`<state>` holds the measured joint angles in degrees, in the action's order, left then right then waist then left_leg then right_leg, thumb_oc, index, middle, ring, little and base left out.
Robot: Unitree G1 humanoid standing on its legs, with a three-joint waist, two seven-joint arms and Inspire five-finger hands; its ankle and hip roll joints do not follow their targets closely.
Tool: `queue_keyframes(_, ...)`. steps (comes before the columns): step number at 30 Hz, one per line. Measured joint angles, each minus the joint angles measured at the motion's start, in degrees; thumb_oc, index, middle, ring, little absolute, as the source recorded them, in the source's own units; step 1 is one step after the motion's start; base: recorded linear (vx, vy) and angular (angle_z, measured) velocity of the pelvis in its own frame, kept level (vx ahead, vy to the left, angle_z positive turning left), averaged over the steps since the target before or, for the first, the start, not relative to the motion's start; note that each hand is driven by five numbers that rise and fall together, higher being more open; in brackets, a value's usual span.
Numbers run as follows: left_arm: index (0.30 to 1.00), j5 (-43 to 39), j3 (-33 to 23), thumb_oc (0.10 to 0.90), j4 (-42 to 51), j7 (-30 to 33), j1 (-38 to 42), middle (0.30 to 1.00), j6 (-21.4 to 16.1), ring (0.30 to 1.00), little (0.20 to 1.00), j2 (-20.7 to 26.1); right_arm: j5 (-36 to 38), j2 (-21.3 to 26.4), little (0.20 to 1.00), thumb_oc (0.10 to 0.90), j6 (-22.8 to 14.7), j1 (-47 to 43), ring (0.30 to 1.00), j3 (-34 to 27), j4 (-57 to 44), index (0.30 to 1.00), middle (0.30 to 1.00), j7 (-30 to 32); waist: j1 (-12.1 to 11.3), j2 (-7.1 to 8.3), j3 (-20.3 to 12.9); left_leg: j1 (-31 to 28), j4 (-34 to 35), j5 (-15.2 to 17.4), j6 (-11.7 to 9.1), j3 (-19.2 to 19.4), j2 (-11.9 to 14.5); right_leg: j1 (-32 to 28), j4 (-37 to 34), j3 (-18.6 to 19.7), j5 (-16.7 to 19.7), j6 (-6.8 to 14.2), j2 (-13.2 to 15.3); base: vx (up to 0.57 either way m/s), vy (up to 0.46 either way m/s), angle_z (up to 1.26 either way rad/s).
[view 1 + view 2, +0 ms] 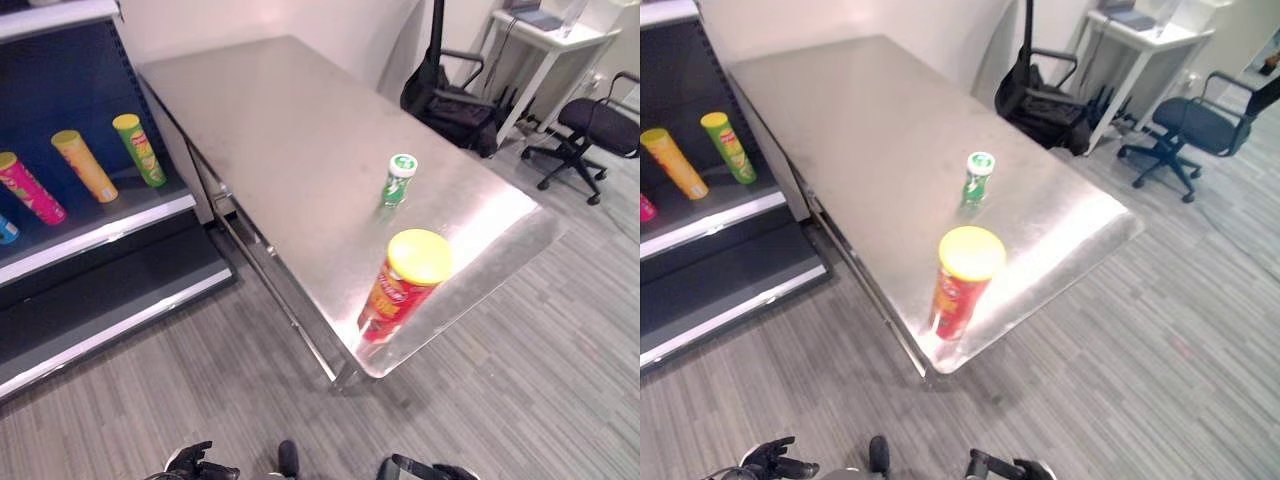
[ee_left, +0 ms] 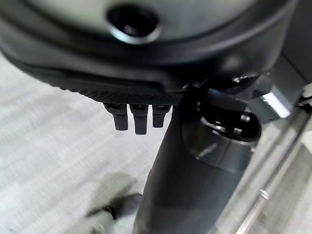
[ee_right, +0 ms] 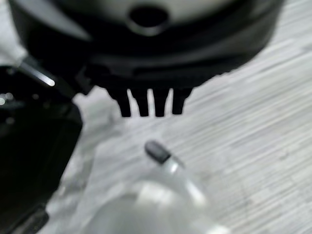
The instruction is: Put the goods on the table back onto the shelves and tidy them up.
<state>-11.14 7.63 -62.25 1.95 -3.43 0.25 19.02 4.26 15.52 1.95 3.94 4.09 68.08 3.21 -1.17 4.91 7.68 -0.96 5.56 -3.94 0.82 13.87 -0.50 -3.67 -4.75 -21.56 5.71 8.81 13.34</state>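
Red can (image 1: 400, 290) with yellow lid, upright near table (image 1: 290, 130) edge, both hands' fingers straight.

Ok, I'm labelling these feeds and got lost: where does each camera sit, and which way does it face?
Left eye view: on the head, looking down at the steel table, red can, green can and shelf.
Right eye view: beside it, same scene; both share the cans and the office chair.
Left wrist view: on the left wrist, facing the floor past the left hand.
Right wrist view: on the right wrist, facing the floor past the right hand.
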Motion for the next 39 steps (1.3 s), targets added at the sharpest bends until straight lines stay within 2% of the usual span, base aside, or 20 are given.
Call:
queue_keyframes(3,0.9,0.12,-0.12,0.8,2.72,-0.34,-1.85,0.9,0.1,0.9,0.9,-0.47,3.34,4.35,0.9,0.8,0.73,2.55,0.9,-6.32,-3.79,0.9,0.9,1.42,0.87,-1.12,-0.66,-0.17,-0.08,-0.04,-1.79,0.86,2.57,-0.24,-0.55,0.07,-0.61,-1.03,-2.62,0.06,-0.031,-0.15)
queue_keyframes(6,0.9,2.12,-2.18,0.8,6.4,-1.43,-5.29,0.9,-0.08,0.9,0.9,-0.74,5.07,15.2,0.9,0.8,1.85,11.24,0.9,-17.02,-25.15,0.9,0.9,1.56,3.15,-2.37,-1.23,-1.58,-0.24,0.04,-2.4,1.27,3.56,-1.16,-0.59,0.27,-1.03,-1.31,-3.6,0.03,-0.025,-0.12)
queue_keyframes(9,0.9,4.57,-2.72,0.8,3.55,-1.41,-4.56,0.9,-0.08,0.9,0.9,-0.66,5.3,28.72,0.9,0.8,0.52,10.12,0.9,-19.83,-32.73,0.9,0.9,2.14,4.85,-2.89,-1.44,-2.61,-0.28,0.08,-2.49,1.95,4.07,-1.48,-0.59,1.5,-1.04,-1.31,-4.08,-0.04,-0.055,-0.19)
queue_keyframes(11,0.9,5.54,-3.08,0.8,1.48,-1.71,-4.42,0.9,-0.07,0.9,0.9,-0.53,6.42,37.39,0.9,0.8,0.24,8.88,0.9,-20.39,-45.1,0.9,0.9,0.65,5.51,-3.33,-1.41,-2.95,-0.31,-0.11,-2.81,3.56,4.9,-0.73,-0.99,3.16,-1.07,-1.29,-4.74,-0.05,-0.076,-0.43)
queue_keyframes(14,0.9,6.85,-3.12,0.8,0.99,-2.99,-3.8,0.9,-0.04,0.9,0.9,0.02,10.07,41.08,0.9,0.8,-4.24,5.61,0.9,-19.84,-62.96,0.9,0.9,-3.89,5.43,-2.67,-0.81,-4.02,-0.32,-0.52,-3.9,5.25,6.67,-0.87,-1.02,4.56,-1.67,-1.7,-6.4,-0.01,-0.103,-0.29)
queue_keyframes(16,0.9,6.9,-1.76,0.8,1.34,-3.92,-3.24,0.9,-0.07,0.9,0.9,-0.12,13.11,45.57,0.9,0.8,-6.2,3.98,0.9,-17.08,-69.99,0.9,0.9,-8.42,4.84,-3.42,-0.68,-4.53,-0.3,-0.46,-4.22,5.63,7.11,-1.35,-1.01,4.71,-1.71,-2.02,-6.89,0.0,-0.066,-0.03)
queue_keyframes(18,0.9,6.97,-0.9,0.8,2.38,-4.08,-2.6,0.9,-0.43,0.9,0.9,-0.34,15.58,45.75,0.9,0.8,-9.22,2.96,0.9,-15.97,-73.24,0.9,0.9,-11.5,3.7,-4.14,-0.71,-4.76,-0.32,-0.3,-4.66,5.45,7.41,-1.69,-1.0,4.63,-1.82,-2.23,-7.17,-0.02,-0.099,0.05)
queue_keyframes(26,0.9,9.05,-0.78,0.8,4.26,-6.04,-2.95,0.9,-1.28,0.9,0.9,-1.57,25.23,45.87,0.9,0.8,-6.77,-6.24,0.9,-8.27,-73.31,0.9,0.9,-18.51,3.4,-7.55,-0.47,-5.79,-0.61,-0.6,-4.81,4.53,7.53,-3.5,-1.01,3.22,-1.81,-2.61,-7.31,-0.03,-0.086,0.06)
queue_keyframes(28,0.9,9.06,-1.0,0.8,4.67,-6.27,-3.38,0.9,-2.12,0.9,0.9,-2.17,26.65,45.43,0.9,0.8,-6.33,-9.24,0.9,-6.02,-72.71,0.9,0.9,-19.4,1.53,-8.42,-0.4,-5.18,-1.14,-0.65,-4.91,4.02,7.76,-4.11,-0.59,2.59,-2.24,-3.25,-7.86,-0.09,-0.156,0.27)
queue_keyframes(29,0.9,9.08,-0.9,0.8,3.67,-6.29,-3.5,0.9,-2.42,0.9,0.9,-2.46,28.53,44.72,0.9,0.8,-6.18,-13.44,0.9,-2.03,-72.36,0.9,0.9,-20.23,1.02,-8.21,-0.29,-4.94,-2.72,-0.5,-5.33,2.59,8.41,-5.18,-0.75,1.28,-2.69,-3.44,-8.04,-0.21,-0.187,0.74)
queue_keyframes(30,0.9,9.02,-1.28,0.8,3.89,-6.09,-3.02,0.9,-2.64,0.9,0.9,-2.26,28.95,44.68,0.9,0.8,-6.27,-14.32,0.9,-1.68,-72.59,0.9,0.9,-20.64,-1.75,-7.38,0.26,-2.23,-5.63,-1.09,-6.28,0.79,8.91,-5.38,-0.57,-0.02,-3.5,-4.54,-9.36,-0.31,-0.187,1.93)
queue_keyframes(31,0.9,8.52,-3.27,0.8,5.73,-5.25,-1.29,0.9,-3.41,0.9,0.9,-0.94,29.79,44.0,0.9,0.8,-6.23,-16.58,0.9,-1.73,-72.52,0.9,0.9,-20.51,-3.21,-5.36,1.89,7.44,-14.6,-4.86,-9.5,-5.21,10.17,-2.63,2.06,-0.32,-6.08,-9.89,-11.72,-0.39,-0.054,1.72)
queue_keyframes(32,0.9,8.85,-3.27,0.8,6.17,-5.04,0.08,0.9,-3.78,0.9,0.9,-0.16,29.8,43.91,0.9,0.8,-6.26,-19.68,0.9,-0.94,-72.6,0.9,0.9,-20.59,-6.91,-3.95,3.15,9.63,-15.14,-9.71,-12.73,-6.77,11.17,-1.24,3.37,-1.43,-5.87,-12.02,-11.39,-0.3,0.072,1.57)
queue_keyframes(33,0.9,8.07,-3.25,0.8,4.52,-4.5,-0.95,0.9,-3.67,0.9,0.9,0.05,29.76,40.64,0.9,0.8,-6.4,-23.86,0.9,0.16,-71.74,0.9,0.9,-20.56,-7.6,-1.25,4.17,10.51,-24.65,-4.27,-11.56,-4.77,13.21,-1.3,2.12,-4.13,-4.21,-12.78,-10.77,-0.28,0.222,0.46)
queue_keyframes(34,0.9,7.87,-4.77,0.8,1.49,-4.65,-1.83,0.9,-3.42,0.9,0.9,-0.22,29.86,40.19,0.9,0.8,-6.65,-24.11,0.9,0.09,-73.16,0.9,0.9,-20.4,-6.73,-0.57,4.39,6.85,-28.74,1.31,-12.24,-4.13,15.62,-2.93,1.02,-4.25,-4.05,-12.54,-11.09,-0.17,0.212,0.59)
queue_keyframes(35,0.9,7.92,-4.45,0.8,-0.47,-3.91,-3.44,0.9,-2.17,0.9,0.9,0.23,29.79,40.67,0.9,0.8,-7.23,-23.3,0.9,-0.91,-73.78,0.9,0.9,-20.55,-4.4,-0.52,4.4,-1.1,-25.95,4.96,-15.97,-5.61,18.01,-2.87,1.19,-4.97,-3.88,-12.06,-11.8,-0.26,0.448,0.47)
queue_keyframes(36,0.9,8.2,-3.18,0.8,-0.72,-3.72,-3.87,0.9,-1.71,0.9,0.9,0.74,29.8,41.68,0.9,0.8,-7.46,-22.32,0.9,-2.56,-73.6,0.9,0.9,-20.46,-3.49,-1.12,4.18,-4.84,-23.14,5.45,-16.2,-5.96,18.56,-1.65,1.93,-5.0,-4.31,-11.43,-11.88,-0.16,0.328,0.5)
queue_keyframes(37,0.9,8.99,-2.52,0.8,-1.43,-3.64,-2.86,0.9,-1.41,0.9,0.9,0.36,29.64,42.99,0.9,0.8,-7.52,-19.06,0.9,-6.58,-73.34,0.9,0.9,-20.54,-1.7,-2.16,4.09,-9.95,-16.91,5.84,-16.18,-7.73,18.02,1.21,3.52,-5.22,-3.05,-11.46,-11.57,-0.22,0.51,0.97)
queue_keyframes(38,0.9,8.99,-1.3,0.8,0.54,-3.84,-1.63,0.9,-1.87,0.9,0.9,-2.95,29.63,43.47,0.9,0.8,-7.28,-16.48,0.9,-11.45,-68.09,0.9,0.9,-20.07,2.3,-6.48,4.29,-14.12,-5.88,2.65,-13.33,-6.6,16.0,4.53,7.35,-8.55,-3.49,-10.26,-9.81,-0.17,0.465,1.01)
queue_keyframes(39,0.9,8.99,0.2,0.8,2.4,-4.34,0.19,0.9,-2.74,0.9,0.9,-4.77,29.06,42.25,0.9,0.8,-6.47,-11.97,0.9,-13.96,-66.22,0.9,0.9,-19.36,1.2,-6.31,4.25,-15.2,-4.58,3.5,-13.26,-5.25,13.08,5.31,8.92,-7.82,-1.65,-8.53,-6.31,-0.27,0.702,0.7)
